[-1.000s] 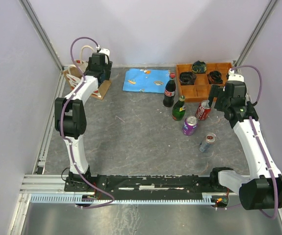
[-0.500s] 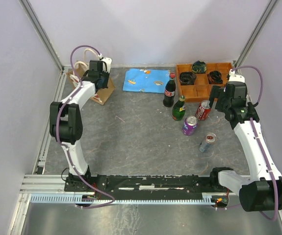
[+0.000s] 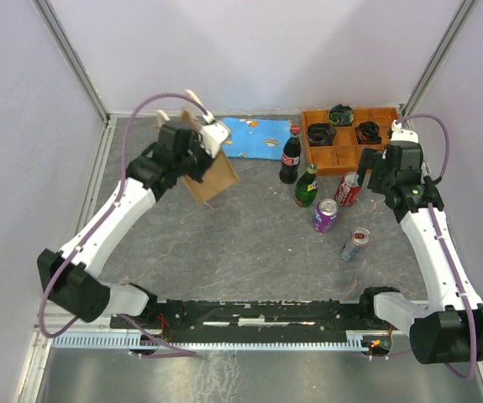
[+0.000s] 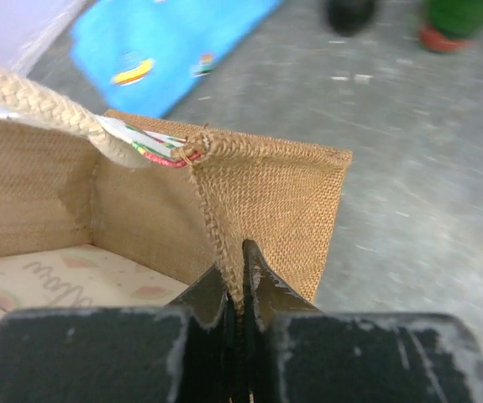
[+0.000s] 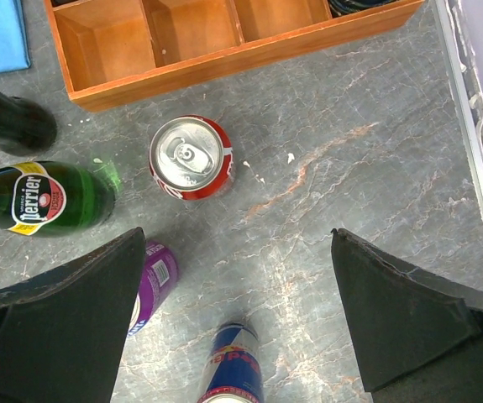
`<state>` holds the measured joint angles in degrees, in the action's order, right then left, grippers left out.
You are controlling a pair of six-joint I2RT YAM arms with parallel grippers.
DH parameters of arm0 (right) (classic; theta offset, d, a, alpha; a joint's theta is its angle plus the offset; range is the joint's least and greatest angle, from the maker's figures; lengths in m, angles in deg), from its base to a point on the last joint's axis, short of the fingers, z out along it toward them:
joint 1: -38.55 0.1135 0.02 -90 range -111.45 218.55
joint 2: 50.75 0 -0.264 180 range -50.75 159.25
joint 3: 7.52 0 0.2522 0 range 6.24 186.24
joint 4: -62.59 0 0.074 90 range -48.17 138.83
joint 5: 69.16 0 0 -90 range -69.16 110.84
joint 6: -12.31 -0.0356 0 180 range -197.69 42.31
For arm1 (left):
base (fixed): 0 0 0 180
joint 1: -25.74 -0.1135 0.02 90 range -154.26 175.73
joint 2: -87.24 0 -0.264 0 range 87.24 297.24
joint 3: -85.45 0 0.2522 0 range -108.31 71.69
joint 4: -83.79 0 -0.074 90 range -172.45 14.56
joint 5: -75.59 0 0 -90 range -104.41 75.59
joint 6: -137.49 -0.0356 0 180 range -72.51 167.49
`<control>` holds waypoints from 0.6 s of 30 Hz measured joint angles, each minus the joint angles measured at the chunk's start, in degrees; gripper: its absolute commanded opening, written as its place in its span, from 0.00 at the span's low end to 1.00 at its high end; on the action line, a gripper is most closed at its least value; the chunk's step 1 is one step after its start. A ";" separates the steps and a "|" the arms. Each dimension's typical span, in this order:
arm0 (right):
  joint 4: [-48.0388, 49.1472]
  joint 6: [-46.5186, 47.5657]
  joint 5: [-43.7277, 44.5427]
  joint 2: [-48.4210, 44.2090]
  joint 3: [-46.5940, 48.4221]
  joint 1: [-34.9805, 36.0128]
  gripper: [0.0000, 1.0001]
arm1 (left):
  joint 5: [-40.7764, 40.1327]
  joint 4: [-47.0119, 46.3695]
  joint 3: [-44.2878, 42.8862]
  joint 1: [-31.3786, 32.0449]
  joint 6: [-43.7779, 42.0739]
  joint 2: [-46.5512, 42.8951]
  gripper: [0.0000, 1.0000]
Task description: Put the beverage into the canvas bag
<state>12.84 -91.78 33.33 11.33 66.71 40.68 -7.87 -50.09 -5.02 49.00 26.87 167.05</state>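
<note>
The canvas bag point(image 3: 213, 177) is a tan burlap tote with a cream rope handle point(image 4: 31, 101). It hangs tilted off the floor at centre-left. My left gripper point(image 3: 197, 156) is shut on the bag's top rim point(image 4: 243, 267), pinching the seam at a corner. The beverages stand at the right: a dark cola bottle point(image 3: 290, 157), a green Perrier bottle point(image 5: 44, 198), a red can point(image 5: 191, 157), a purple can point(image 5: 153, 281) and a blue Red Bull can point(image 5: 234, 374). My right gripper point(image 5: 238, 232) hovers open above the cans, holding nothing.
A wooden compartment tray point(image 3: 306, 134) with dark coiled items sits at the back right, behind the red can. A blue patterned cloth point(image 3: 254, 137) lies at the back centre, just beyond the lifted bag. Metal rails run along the left and right edges.
My left gripper shut on the bag at the back-left corner, then lifted it and swung it right toward the centre. The right arm and the drinks have not moved.
</note>
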 measured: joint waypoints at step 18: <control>-1.84 -0.66 -1.49 -4.85 -3.21 0.00 0.99 | -11.85 1.31 13.29 31.06 8.26 -7.74 0.03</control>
<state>11.01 -92.43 31.84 6.48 63.49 40.68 -19.71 -48.77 8.27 80.06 35.13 159.31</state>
